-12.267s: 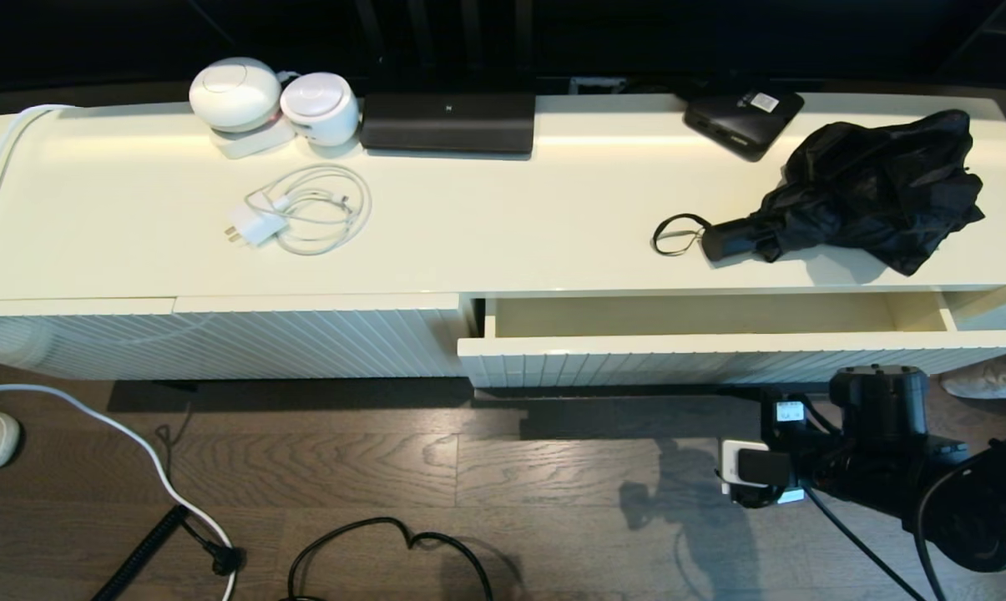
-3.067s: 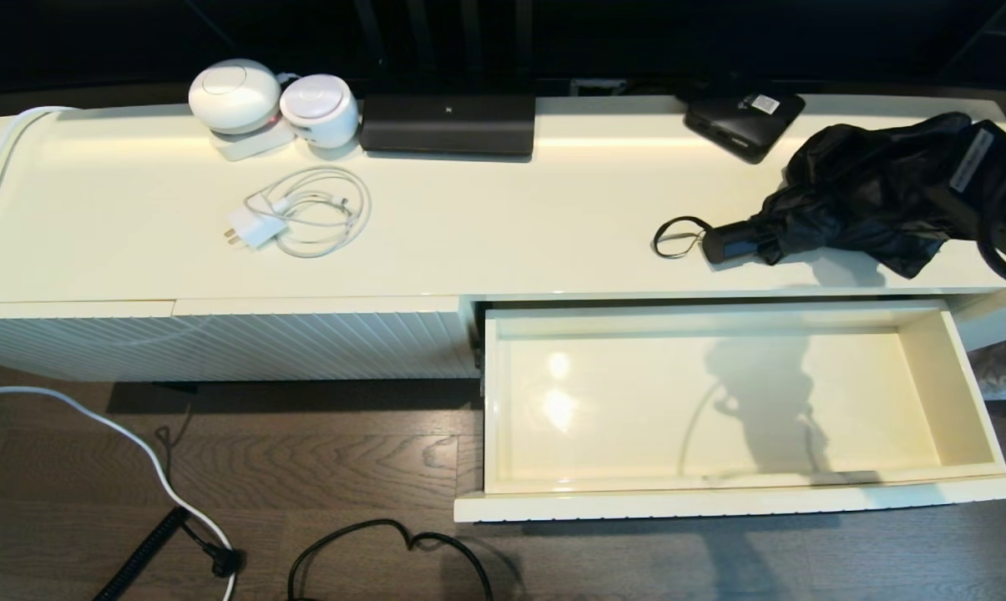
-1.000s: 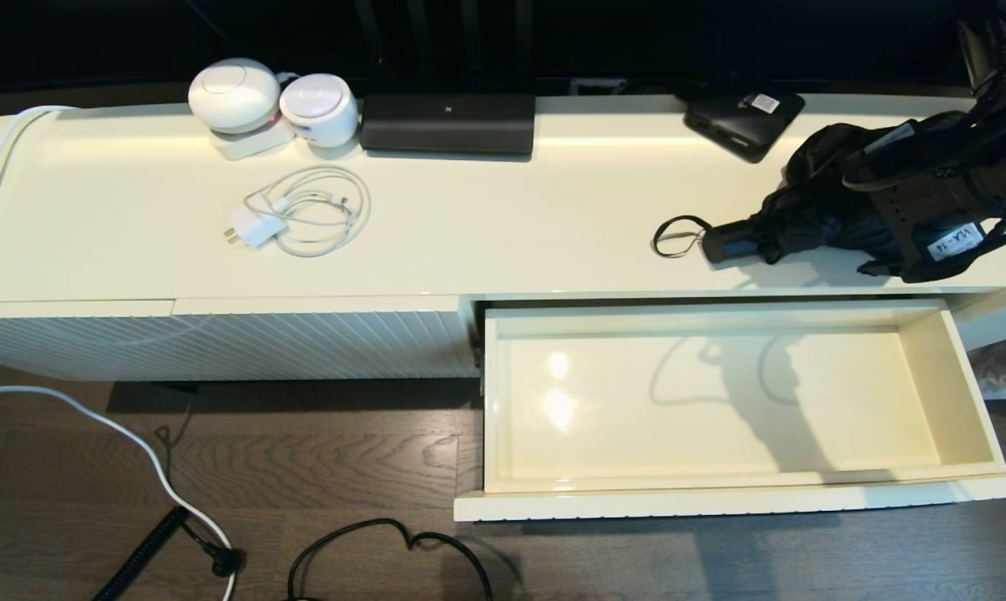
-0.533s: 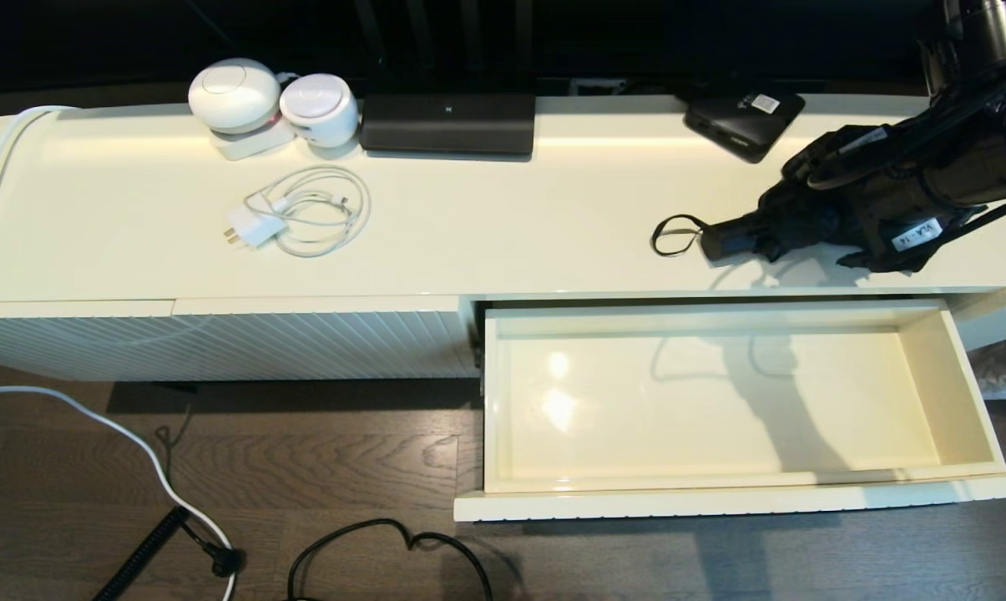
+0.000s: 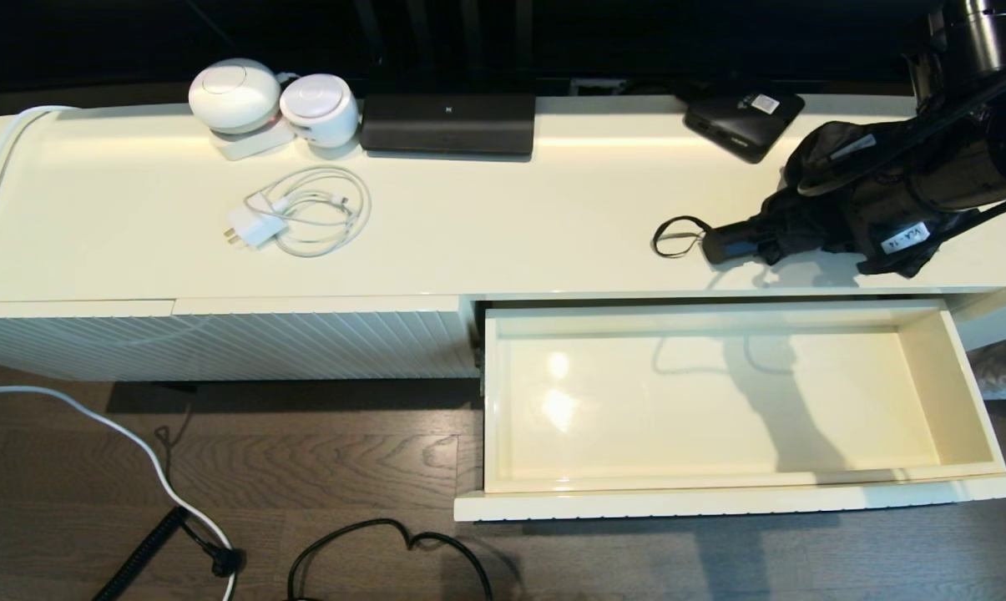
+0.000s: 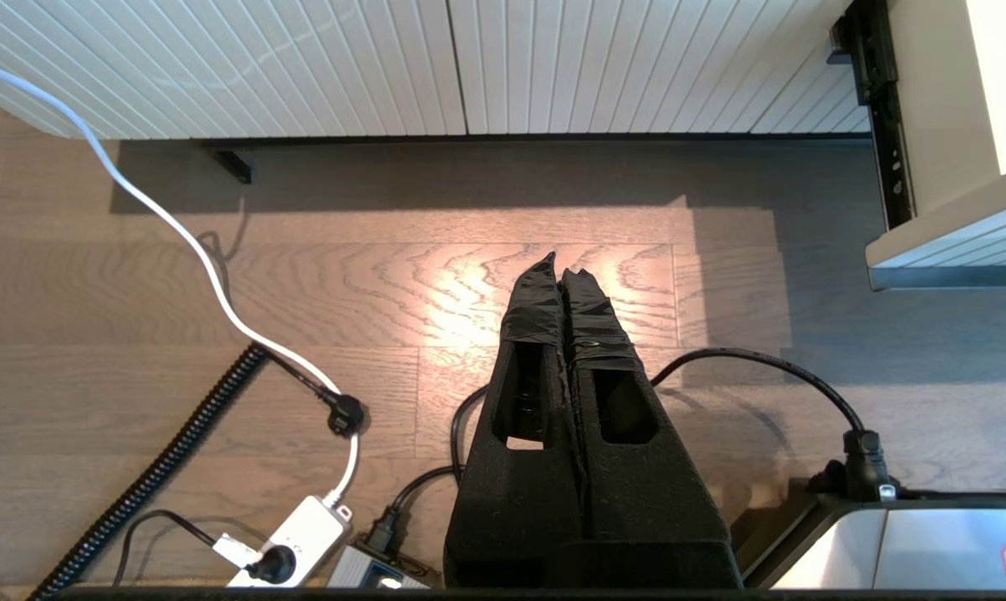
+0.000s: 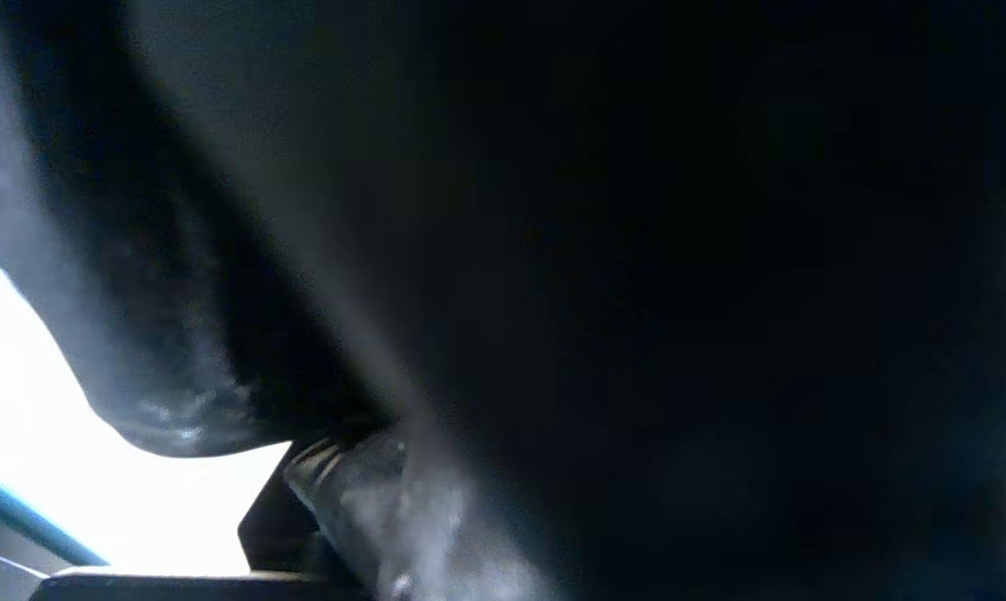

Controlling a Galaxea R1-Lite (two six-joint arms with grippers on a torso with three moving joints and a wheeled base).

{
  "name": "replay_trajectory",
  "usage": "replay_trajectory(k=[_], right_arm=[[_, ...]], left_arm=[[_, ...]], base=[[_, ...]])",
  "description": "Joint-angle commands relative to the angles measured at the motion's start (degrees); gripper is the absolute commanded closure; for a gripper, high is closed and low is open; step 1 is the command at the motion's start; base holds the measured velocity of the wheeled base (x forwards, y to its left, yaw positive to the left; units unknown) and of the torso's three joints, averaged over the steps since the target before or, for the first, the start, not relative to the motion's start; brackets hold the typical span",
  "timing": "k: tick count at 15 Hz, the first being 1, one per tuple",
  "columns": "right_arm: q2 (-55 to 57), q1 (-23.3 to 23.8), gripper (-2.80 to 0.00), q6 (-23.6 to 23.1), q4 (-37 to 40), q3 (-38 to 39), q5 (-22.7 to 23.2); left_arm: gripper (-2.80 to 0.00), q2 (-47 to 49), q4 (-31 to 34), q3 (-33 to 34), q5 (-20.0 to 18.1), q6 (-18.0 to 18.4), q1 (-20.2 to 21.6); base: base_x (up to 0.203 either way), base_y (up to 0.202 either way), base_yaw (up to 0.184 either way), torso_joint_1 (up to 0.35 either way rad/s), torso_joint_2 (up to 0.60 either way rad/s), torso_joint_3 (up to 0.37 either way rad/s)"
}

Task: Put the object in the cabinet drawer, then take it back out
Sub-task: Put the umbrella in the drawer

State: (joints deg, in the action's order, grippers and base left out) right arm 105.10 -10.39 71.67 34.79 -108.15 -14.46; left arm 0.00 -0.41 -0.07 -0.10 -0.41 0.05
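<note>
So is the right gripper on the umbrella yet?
Touching: in the head view the right gripper is buried in the umbrella fabric, and black cloth fills the right wrist view.

Black folding umbrella (image 5: 811,217), glossy fabric, black handle and black wrist loop (image 5: 674,236), right side of head view. Right gripper (image 5: 866,213) black with a white label, over the umbrella fabric. Cream-white cabinet top (image 5: 486,225); open drawer (image 5: 962,392) cream-white, glossy inside, vertically ribbed front. Ribbed cream panel (image 5: 219,346) lower left of cabinet. Two white round devices (image 5: 235,93) upper left; white charger and coiled white cable (image 5: 302,210) below them. Flat black box (image 5: 448,123) top centre; smaller black box with white label (image 5: 743,117) upper right. Dark brown wood-grain floor (image 5: 344,467), white cord (image 5: 118,434), black cables (image 5: 386,542). Left gripper (image 6: 563,275) matte black.
</note>
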Motion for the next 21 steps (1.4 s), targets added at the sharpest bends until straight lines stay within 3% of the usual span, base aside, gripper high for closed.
replay_trajectory(k=[1,5,8,12,18,21], right_arm=[[0.1,-0.1,0.0,0.3,0.8,0.5,0.0],[-1.9,-0.1,0.0,-0.2,1.7,0.5,-0.1],[-4.1,-0.3,0.0,0.5,6.5,0.4,-0.1],[-7.6,-0.7,0.0,4.4,12.8,1.1,0.0],[-12.5,-2.0,0.0,4.5,15.1,10.1,-0.1],[-13.9,-3.5,0.0,5.3,19.8,11.0,0.0]], left_arm=[[0.0,0.0,0.0,0.1,0.0,0.0,0.0],[0.0,0.0,0.0,0.1,0.0,0.0,0.0],[0.0,0.0,0.0,0.0,0.0,0.0,0.0],[0.0,0.0,0.0,0.1,0.0,0.0,0.0],[0.0,0.0,0.0,0.0,0.0,0.0,0.0],[0.0,0.0,0.0,0.0,0.0,0.0,0.0]], base=[[0.0,0.0,0.0,0.0,0.0,0.0],[0.0,0.0,0.0,0.0,0.0,0.0],[0.0,0.0,0.0,0.0,0.0,0.0],[0.0,0.0,0.0,0.0,0.0,0.0],[0.0,0.0,0.0,0.0,0.0,0.0],[0.0,0.0,0.0,0.0,0.0,0.0]])
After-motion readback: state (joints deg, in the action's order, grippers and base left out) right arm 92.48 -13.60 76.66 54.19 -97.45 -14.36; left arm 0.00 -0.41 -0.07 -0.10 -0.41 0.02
